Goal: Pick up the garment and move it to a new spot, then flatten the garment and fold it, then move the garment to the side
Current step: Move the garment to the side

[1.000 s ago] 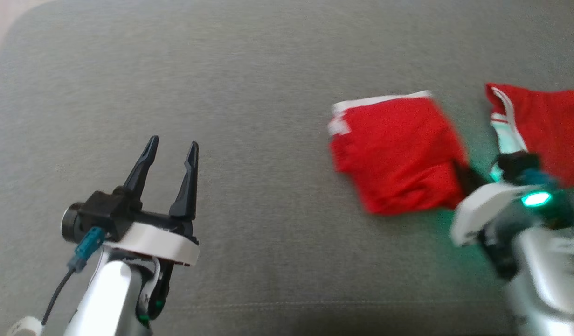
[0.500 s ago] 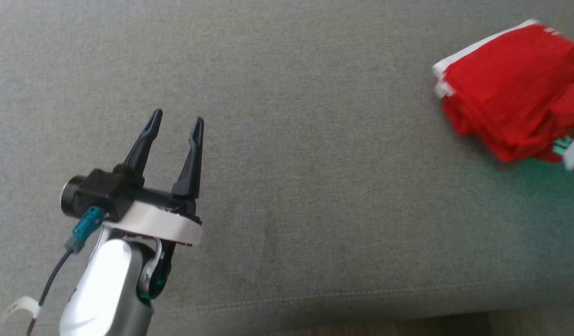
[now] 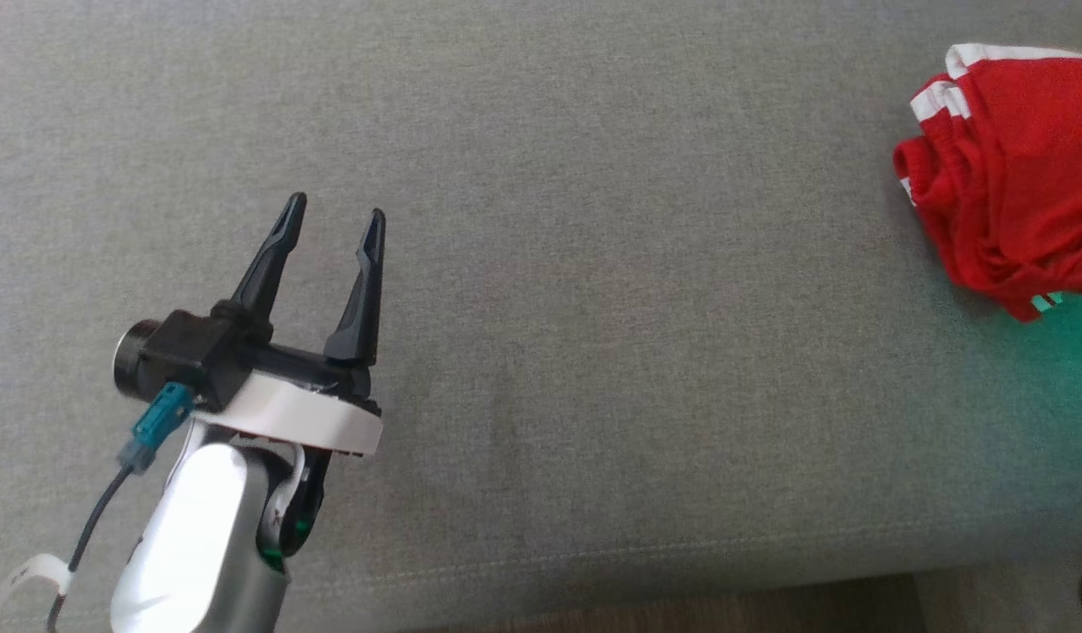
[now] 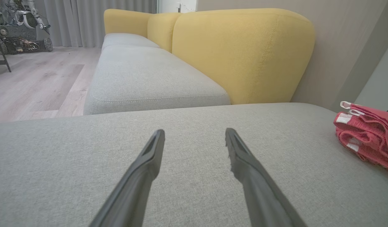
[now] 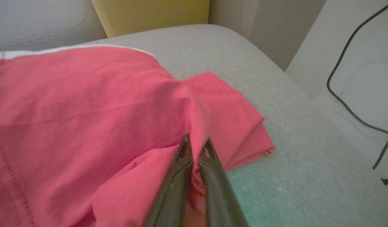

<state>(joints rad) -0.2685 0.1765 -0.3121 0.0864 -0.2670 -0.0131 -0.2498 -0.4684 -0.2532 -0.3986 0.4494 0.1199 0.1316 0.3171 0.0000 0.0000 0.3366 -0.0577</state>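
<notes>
Fingers of your left gripper (image 3: 336, 211) stand wide apart with nothing between them. The gripper sits low at the near left of the grey cushion (image 3: 611, 290) and points away from you over bare fabric. Your right gripper (image 5: 197, 140) has its two fingers pressed together on a pinched-up fold of the garment (image 5: 86, 94). In the right wrist view the red cloth peaks right at the fingertips and drapes down on either side of them. A green glow (image 5: 263, 189) falls on the cushion just beside that gripper.

The garment is red with white trim and lies bunched in loose layers at the cushion's far right, cut off by the right edge of the head view. It is well apart from your left gripper, off to that gripper's right and a little further away, with open cushion between the two. From the left wrist view you see its stacked folds and white bands edge-on, resting on the cushion near the right-hand edge.

Beyond the cushion, the left wrist view shows a yellow backrest (image 4: 244, 53) and a second grey seat (image 4: 149, 78) running away along it, with wooden floor (image 4: 33, 75) to the left. Past the garment in the right wrist view, a dark cable (image 5: 342, 91) trails over a pale area off the cushion's edge.
</notes>
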